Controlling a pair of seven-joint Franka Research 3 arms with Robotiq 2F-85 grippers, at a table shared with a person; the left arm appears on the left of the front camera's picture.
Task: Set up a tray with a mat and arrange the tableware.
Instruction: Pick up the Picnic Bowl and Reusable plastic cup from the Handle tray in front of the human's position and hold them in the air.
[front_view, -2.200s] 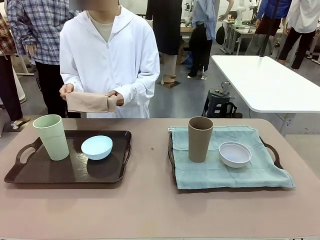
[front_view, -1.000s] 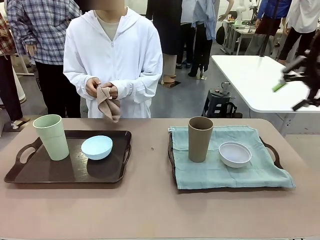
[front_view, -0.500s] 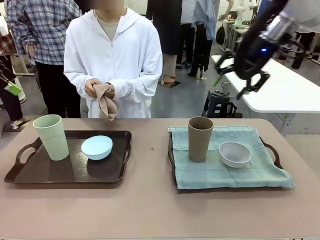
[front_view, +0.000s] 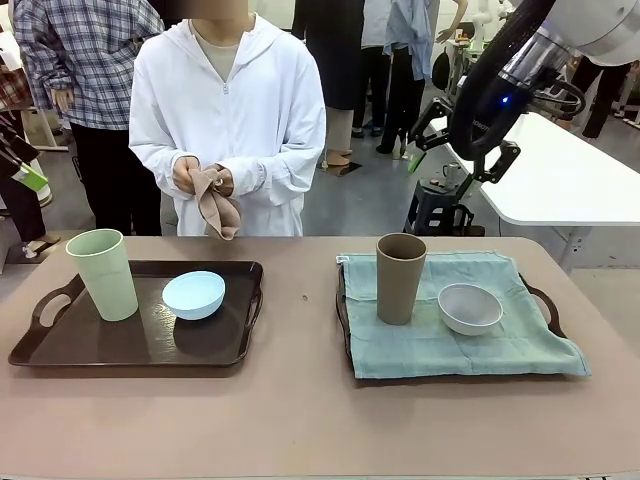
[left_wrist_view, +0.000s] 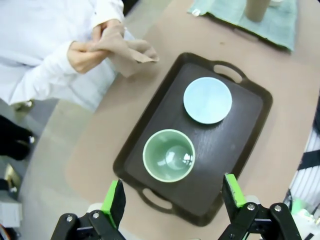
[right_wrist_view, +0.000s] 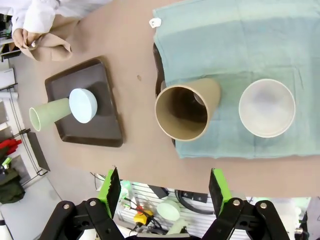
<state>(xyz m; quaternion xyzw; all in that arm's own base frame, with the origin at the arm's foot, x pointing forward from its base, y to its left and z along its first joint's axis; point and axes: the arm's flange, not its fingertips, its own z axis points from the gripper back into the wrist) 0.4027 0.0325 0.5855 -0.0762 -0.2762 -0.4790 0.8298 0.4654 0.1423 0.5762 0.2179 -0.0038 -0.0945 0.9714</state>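
— Where does the left tool (left_wrist_view: 173, 186) stand?

— It hangs high above the dark tray (left_wrist_view: 248, 125) on the left half of the surface (front_view: 300, 420). Its fingers are spread wide apart and hold nothing. The pale green tumbler (left_wrist_view: 168, 155) stands upright on that tray, straight below and between the two green pads. The light blue bowl (left_wrist_view: 207, 100) sits just beside the tumbler on the same tray, farther from the tool.

— And the right tool (right_wrist_view: 165, 181)?

— That one is also spread wide and empty, raised well above the surface. Below it, the brown tumbler (right_wrist_view: 187, 110) stands on the teal mat (right_wrist_view: 250, 30), which covers the second tray (front_view: 342, 315). The white bowl (right_wrist_view: 266, 107) rests on the mat just beside the tumbler, apart from it.

— Farther back?

— A person in a white jacket stands at the far edge. Both hands (front_view: 198, 177) clutch a crumpled beige cloth (front_view: 220, 210).
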